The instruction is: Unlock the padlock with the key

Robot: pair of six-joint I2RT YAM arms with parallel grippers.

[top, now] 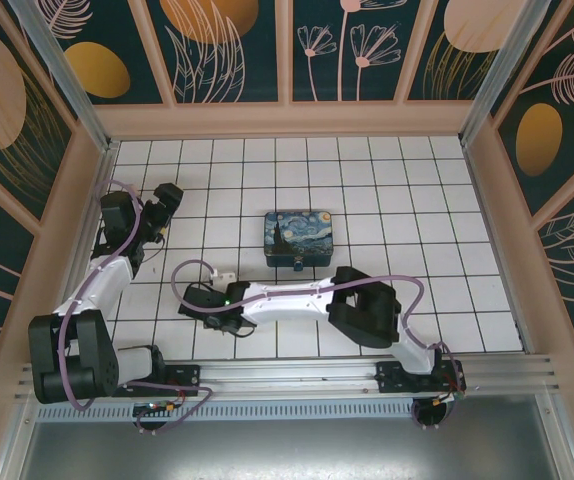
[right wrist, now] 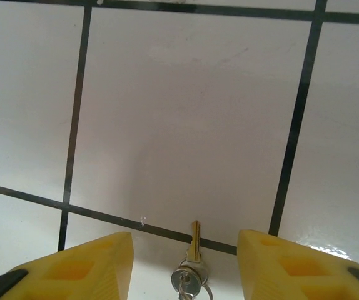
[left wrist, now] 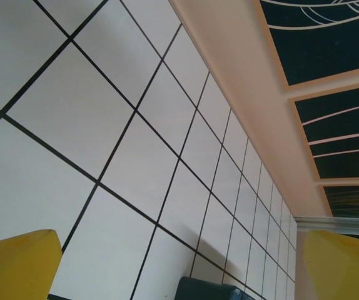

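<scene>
Key lying flat on white tile floor, blade crossing dark grout line, ring on head. Right gripper hovering over it, yellow fingers straddling key on both sides, jaws apart, touching nothing. Padlock sitting against near side of blue tin box, too small for detail. Left gripper hanging toward left wall, jaws spread wide, gripping nothing.
</scene>
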